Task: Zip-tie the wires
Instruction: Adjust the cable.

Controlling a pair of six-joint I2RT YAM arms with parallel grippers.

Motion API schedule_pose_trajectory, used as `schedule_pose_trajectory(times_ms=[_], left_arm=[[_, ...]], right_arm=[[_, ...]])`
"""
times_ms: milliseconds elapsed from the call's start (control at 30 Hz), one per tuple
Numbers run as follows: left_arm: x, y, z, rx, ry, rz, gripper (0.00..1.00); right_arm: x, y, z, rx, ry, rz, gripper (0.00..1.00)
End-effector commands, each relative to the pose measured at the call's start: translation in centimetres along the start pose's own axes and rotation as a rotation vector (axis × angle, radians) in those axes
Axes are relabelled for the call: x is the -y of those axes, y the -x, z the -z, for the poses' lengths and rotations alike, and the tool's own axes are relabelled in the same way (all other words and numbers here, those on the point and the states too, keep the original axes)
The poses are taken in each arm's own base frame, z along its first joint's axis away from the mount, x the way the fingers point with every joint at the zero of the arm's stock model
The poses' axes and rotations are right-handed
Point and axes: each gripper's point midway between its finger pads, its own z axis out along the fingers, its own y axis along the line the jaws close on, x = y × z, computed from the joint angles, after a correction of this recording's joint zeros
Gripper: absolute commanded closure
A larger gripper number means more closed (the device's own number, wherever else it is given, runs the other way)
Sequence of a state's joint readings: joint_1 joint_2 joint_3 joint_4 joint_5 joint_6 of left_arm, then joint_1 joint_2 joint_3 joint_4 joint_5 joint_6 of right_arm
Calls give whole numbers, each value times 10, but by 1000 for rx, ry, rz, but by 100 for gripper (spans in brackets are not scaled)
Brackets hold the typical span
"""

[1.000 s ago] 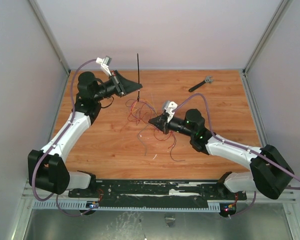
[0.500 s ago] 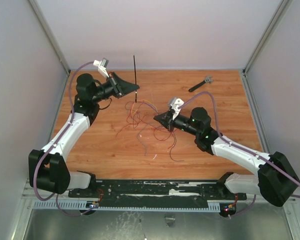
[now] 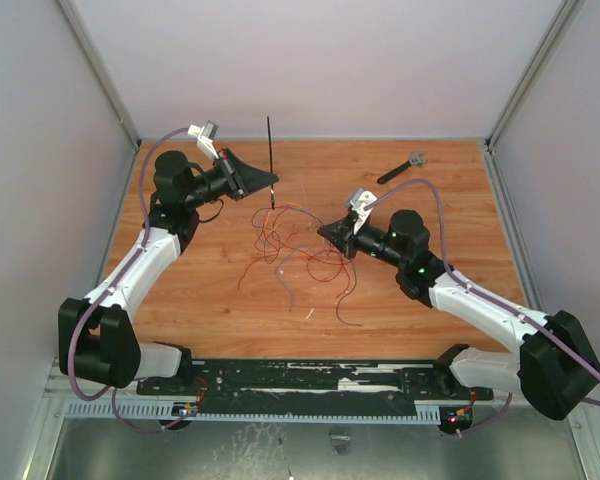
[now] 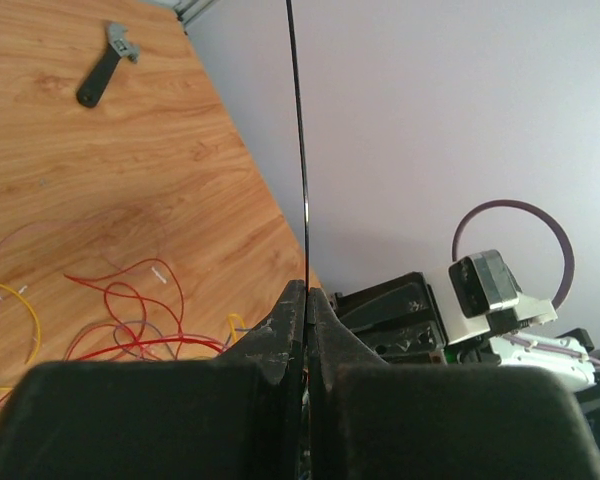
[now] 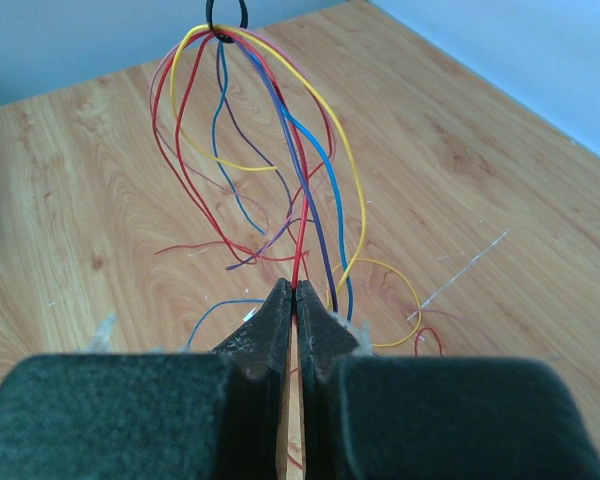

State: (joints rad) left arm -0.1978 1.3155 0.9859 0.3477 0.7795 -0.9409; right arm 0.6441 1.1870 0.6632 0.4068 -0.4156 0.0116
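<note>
The right jaws, clamped on thin mostly-red wires (image 5: 299,255), drew back; left jaws stayed clamped on stiff black plastic zip tie (image 4: 298,130), loop probably tightening.

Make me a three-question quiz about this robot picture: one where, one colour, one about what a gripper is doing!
1. Where on the table is the black tool? A far right B near left C middle
2. Colour of the zip tie? A white B black C green
3. The left gripper is: A wide open B shut on the zip tie C shut on nothing
Answers: 1 A, it lies near the far right corner; 2 B, a thin black strip; 3 B, jaws pinch it.
</note>
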Motion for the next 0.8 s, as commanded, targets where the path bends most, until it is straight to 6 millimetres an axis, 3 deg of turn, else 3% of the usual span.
schedule_pose_trajectory(times_ms=[0, 300, 467, 600, 767], left_arm=[[1, 2, 1, 8, -23, -27, 100], [7, 4, 0, 5, -54, -16, 100], [7, 5, -1, 6, -51, -22, 100], [3, 10, -2, 17, -40, -20, 100], [11, 20, -4, 30, -66, -27, 100]], right_arm=[[3, 28, 3, 59, -2, 7, 100], [0, 16, -15, 13, 55, -26, 100], [3, 23, -15, 31, 37, -20, 100], [-11, 25, -11, 32, 113, -3, 100], [-14, 0, -11, -76, 144, -18, 100]])
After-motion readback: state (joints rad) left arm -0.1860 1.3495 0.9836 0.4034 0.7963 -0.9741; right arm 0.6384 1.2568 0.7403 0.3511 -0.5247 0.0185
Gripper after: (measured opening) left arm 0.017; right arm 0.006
